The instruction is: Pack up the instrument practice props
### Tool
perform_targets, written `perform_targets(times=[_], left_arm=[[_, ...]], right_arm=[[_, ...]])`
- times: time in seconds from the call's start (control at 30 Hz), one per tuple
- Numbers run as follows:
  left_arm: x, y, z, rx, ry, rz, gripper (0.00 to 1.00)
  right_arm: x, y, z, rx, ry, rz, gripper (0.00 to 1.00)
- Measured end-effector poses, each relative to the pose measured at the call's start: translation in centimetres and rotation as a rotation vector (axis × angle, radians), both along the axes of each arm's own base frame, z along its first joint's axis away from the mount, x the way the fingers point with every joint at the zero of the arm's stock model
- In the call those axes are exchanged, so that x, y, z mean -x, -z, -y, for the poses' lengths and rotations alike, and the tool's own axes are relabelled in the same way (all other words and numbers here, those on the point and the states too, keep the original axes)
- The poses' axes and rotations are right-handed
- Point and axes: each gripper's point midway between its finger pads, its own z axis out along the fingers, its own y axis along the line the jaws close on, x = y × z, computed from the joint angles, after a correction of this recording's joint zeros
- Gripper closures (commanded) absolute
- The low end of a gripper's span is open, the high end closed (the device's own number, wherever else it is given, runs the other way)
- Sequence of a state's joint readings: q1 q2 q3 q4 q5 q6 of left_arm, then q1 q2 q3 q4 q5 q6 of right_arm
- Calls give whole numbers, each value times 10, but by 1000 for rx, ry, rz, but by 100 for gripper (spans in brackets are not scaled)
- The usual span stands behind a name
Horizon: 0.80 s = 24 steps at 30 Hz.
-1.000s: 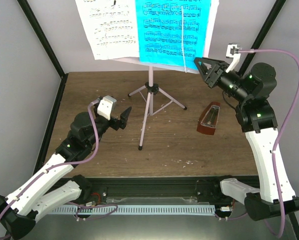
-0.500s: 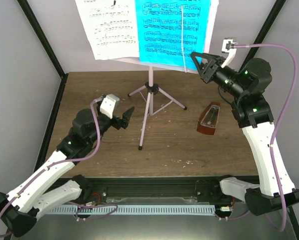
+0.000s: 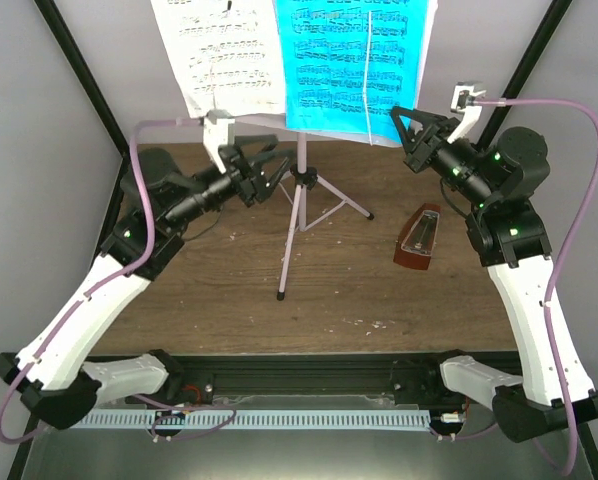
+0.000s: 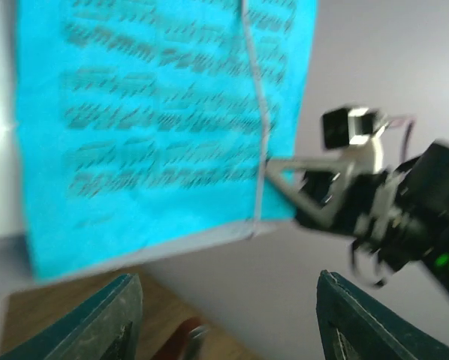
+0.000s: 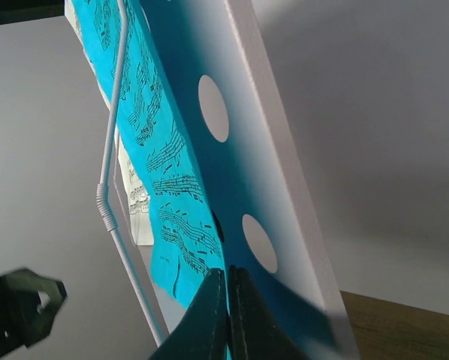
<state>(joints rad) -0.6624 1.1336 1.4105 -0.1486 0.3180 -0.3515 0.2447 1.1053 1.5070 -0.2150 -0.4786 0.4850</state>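
Two music sheets sit on the desk [image 5: 284, 150] of the pale pink music stand [image 3: 297, 215]: white sheet [image 3: 219, 50] at 9 o'clock, cyan sheet [image 3: 354, 60] at 3 o'clock, edges side by side. The desk is pale with round holes and sits at 12 o'clock in the top view. A thin wire clip [image 3: 367, 70] runs down across the cyan sheet.

Stand: pole upright, three legs spread on the brown counter [image 3: 209, 290], feet at roughly 9, 4 and 6 o'clock from the hub.

Metronome [image 3: 417, 240]: small, brown, clear front. It is on the counter at 4 o'clock from the hub, near the 4 o'clock foot and not touching it.

Right hand [image 3: 399, 115]: raised at the lower 3 o'clock corner of the desk. In the wrist view its fingers [image 5: 213, 315] are pressed together, tips against the right edge of the cyan sheet. I cannot tell whether paper is caught in the seam.

Left hand [image 3: 274, 172]: raised at 9 o'clock of the pole, just below the desk, near the pole. Contact cannot be judged. Its fingers [image 4: 119, 322] stand apart with nothing between them. The wrist view is blurred and faces the cyan sheet.
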Motion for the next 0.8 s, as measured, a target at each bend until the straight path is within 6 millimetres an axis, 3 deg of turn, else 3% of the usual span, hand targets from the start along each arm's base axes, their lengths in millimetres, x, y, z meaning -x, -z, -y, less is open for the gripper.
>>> perform_targets(times=[0.1, 0.2, 0.47, 0.7, 0.8], left_arm=[[-2, -33, 18, 90, 89, -8, 38], [-13, -47, 40, 131, 153, -34, 39], [-52, -59, 92, 170, 233, -86, 40], [-63, -90, 103, 220, 247, -39, 44], [-64, -103, 105, 243, 261, -17, 51]], right_arm=[[3, 1, 2, 3, 12, 10, 99], [3, 1, 3, 9, 16, 19, 99], [-2, 3, 1, 8, 12, 25, 99], [-3, 4, 1, 8, 11, 25, 99], [-2, 3, 1, 8, 11, 27, 99]])
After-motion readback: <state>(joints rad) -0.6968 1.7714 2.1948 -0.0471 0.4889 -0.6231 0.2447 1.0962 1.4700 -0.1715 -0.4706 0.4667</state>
